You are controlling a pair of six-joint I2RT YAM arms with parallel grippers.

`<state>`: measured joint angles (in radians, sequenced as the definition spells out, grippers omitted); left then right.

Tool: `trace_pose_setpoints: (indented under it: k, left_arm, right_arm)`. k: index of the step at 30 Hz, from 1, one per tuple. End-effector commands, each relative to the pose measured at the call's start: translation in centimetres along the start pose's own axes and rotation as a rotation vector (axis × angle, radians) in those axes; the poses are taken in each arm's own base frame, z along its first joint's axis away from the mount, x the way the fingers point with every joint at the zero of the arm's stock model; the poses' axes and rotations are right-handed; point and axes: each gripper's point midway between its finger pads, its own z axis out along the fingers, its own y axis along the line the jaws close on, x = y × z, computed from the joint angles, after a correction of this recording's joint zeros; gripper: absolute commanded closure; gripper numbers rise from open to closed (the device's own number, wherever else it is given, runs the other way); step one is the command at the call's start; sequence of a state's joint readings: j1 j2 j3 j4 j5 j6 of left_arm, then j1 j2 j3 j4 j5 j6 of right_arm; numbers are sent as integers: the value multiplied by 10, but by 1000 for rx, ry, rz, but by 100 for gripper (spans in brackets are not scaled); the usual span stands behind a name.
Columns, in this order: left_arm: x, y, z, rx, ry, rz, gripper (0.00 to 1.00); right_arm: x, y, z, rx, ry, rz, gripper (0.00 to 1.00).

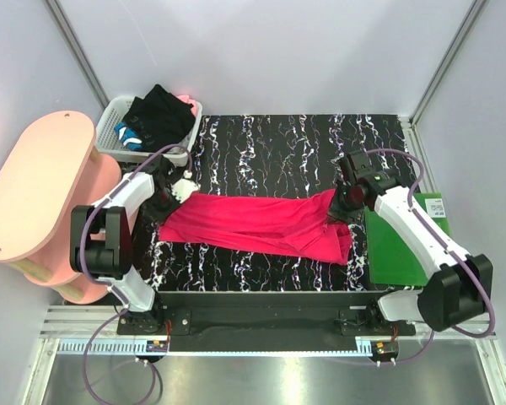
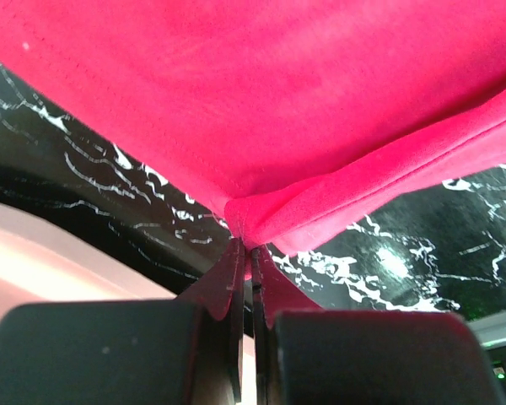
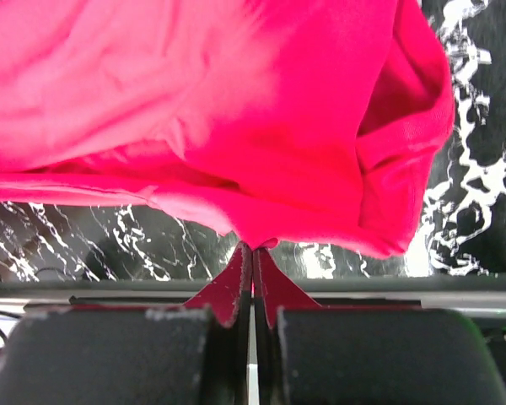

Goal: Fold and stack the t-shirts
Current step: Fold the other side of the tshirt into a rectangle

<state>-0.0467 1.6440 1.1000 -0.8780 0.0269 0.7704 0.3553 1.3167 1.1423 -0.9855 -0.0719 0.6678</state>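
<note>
We see the left gripper [image 2: 251, 253] with its two fingers pressed tight together, pinching a corner fold of the red t-shirt [image 1: 253, 221] at its left end. The right gripper [image 3: 253, 253] is clenched the same way on a bunched fold at the shirt's right end.

Between the two, the shirt stretches as a long band from left to right across the middle of the black marbled table [image 1: 278, 143]. Its right end is bunched and droops toward the near edge, just beside the green mat [image 1: 401, 249] lying at the table's right side.

At the far left corner we find the black t-shirt [image 1: 162, 114] crumpled in the white basket [image 1: 108, 133]. A pink shelf [image 1: 34, 186] stands left of the table.
</note>
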Motion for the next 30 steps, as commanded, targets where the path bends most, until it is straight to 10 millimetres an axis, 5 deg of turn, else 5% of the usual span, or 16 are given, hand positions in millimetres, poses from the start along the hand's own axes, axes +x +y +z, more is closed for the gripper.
trace_pose_setpoints:
  k: [1, 17, 18, 23, 24, 25, 26, 28, 29, 30]
  left_arm:
    - [-14, 27, -2, -82, -13, -18, 97]
    - [-12, 49, 11, -158, 43, -3, 97]
    - [-12, 49, 12, -159, 45, -11, 94]
    - [-9, 57, 13, -211, 59, -20, 38]
    - [-8, 58, 12, -224, 61, -17, 31]
    - [-7, 62, 6, -253, 58, -17, 21]
    - [-7, 63, 3, -266, 54, -12, 8]
    - [-8, 65, -10, -299, 31, -13, 1]
    - [-7, 65, -15, -308, 22, -13, 1]
    - [-8, 65, -20, -317, 9, -16, 1]
  right_arm:
    - [-26, 17, 6, -48, -36, -44, 100]
    - [-94, 15, 38, -32, -45, -3, 100]
    - [-100, 18, 40, -36, -46, -1, 100]
    - [-106, 20, 77, -19, 31, 17, 98]
    - [-109, 23, 80, -25, 33, 18, 91]
    - [-110, 23, 84, -18, 39, 18, 66]
    - [-111, 20, 91, 0, 47, 19, 55]
    - [-122, 19, 91, 24, 16, 13, 43]
    - [-125, 18, 91, 36, 4, 5, 24]
    - [-136, 18, 86, 52, -37, -5, 17]
